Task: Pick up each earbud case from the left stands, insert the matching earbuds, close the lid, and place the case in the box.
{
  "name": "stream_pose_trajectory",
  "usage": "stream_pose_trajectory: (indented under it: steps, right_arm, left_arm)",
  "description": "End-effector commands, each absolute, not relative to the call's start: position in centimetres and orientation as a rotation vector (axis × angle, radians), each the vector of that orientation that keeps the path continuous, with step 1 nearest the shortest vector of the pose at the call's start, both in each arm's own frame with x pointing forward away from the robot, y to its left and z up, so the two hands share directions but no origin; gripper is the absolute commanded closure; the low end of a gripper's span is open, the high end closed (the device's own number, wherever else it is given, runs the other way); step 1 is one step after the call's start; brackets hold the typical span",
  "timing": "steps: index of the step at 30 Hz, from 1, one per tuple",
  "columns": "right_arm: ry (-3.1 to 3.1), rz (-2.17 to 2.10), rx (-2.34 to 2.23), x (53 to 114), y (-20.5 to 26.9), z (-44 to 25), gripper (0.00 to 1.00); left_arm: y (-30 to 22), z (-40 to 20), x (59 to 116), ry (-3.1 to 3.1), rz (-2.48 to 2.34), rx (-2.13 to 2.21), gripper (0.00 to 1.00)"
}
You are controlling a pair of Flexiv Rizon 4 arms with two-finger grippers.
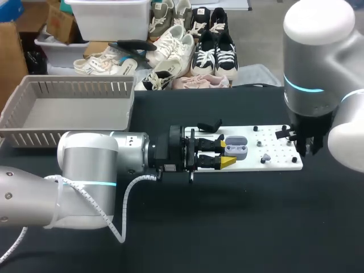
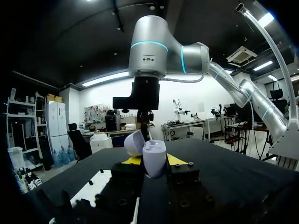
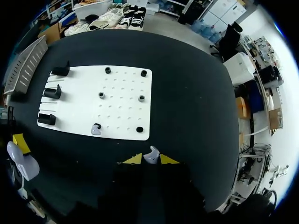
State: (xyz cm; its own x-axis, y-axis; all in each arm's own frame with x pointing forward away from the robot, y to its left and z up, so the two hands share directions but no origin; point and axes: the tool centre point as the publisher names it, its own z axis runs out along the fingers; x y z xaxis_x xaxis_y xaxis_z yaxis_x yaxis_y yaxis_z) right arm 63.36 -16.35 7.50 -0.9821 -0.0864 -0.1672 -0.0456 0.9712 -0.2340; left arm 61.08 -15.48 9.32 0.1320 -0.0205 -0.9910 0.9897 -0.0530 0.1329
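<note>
Gripping the open grey case point(image 1: 236, 147) in the left gripper point(image 1: 224, 151), fingers set narrow and pressing it from both sides. Lid point(image 2: 134, 142) tipped up and back, facing toward the front of the table. Holding the case by the left part of the white board point(image 1: 273, 139) in the head view, close to the black stands point(image 1: 209, 125); cannot tell whether over the board or just off it. Coming in from the left, forearm lying level above the dark table point(image 1: 256, 216).

Pinching a small grey earbud point(image 3: 151, 155) between the yellow tips of the right gripper point(image 3: 151, 159), closed down tight on it. Hanging over the right end of the board, pointing down; earbud hidden in the head view.

Seeing from the right wrist three stands lined along the board's far side from the gripper. Also a second earbud point(image 3: 96, 129) sitting on the board near the edge closest to the gripper, and dark pegs point(image 3: 140, 98) dotted across it.

Sitting well apart beyond the board's left end: grey slotted basket point(image 1: 68, 108).
</note>
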Motion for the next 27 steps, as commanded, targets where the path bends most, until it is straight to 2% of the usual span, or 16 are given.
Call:
stream_pose_trajectory:
  steps: [1,7,14,27]
  right_arm:
    - [2.940,-0.346,-0.097,63.3,-16.3,7.5,1.00]
    - [2.938,-0.300,-0.044,63.6,-15.7,7.9,1.00]
    - [2.876,-0.336,0.260,63.3,-15.0,9.8,1.00]
    - [2.856,-0.289,0.473,60.5,-13.4,12.7,1.00]
  left_arm:
    - [-15.5,9.3,61.0,1.073,-1.154,1.292,1.00]
    - [-15.5,9.3,61.0,1.073,-1.154,1.292,1.00]
    - [-15.5,9.3,61.0,1.073,-1.154,1.292,1.00]
    - [-15.5,9.3,61.0,1.073,-1.154,1.292,1.00]
